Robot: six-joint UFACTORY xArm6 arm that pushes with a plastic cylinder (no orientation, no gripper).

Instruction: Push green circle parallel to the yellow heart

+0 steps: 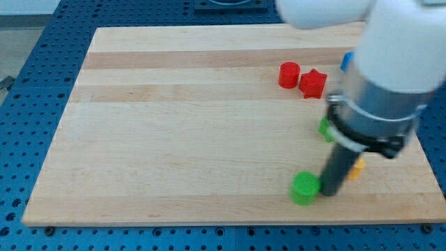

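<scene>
The green circle (304,188) lies near the board's bottom edge, right of the middle. My tip (328,193) stands just to its right, touching or almost touching it. A small part of a yellow block (357,168), probably the yellow heart, shows right of the rod; the arm hides most of it, so its shape cannot be made out.
A red circle (289,74) and a red star (313,84) sit side by side at the upper right. Another green block (325,127) and a blue block (345,61) peek out from behind the arm. The wooden board (174,139) rests on a blue perforated table.
</scene>
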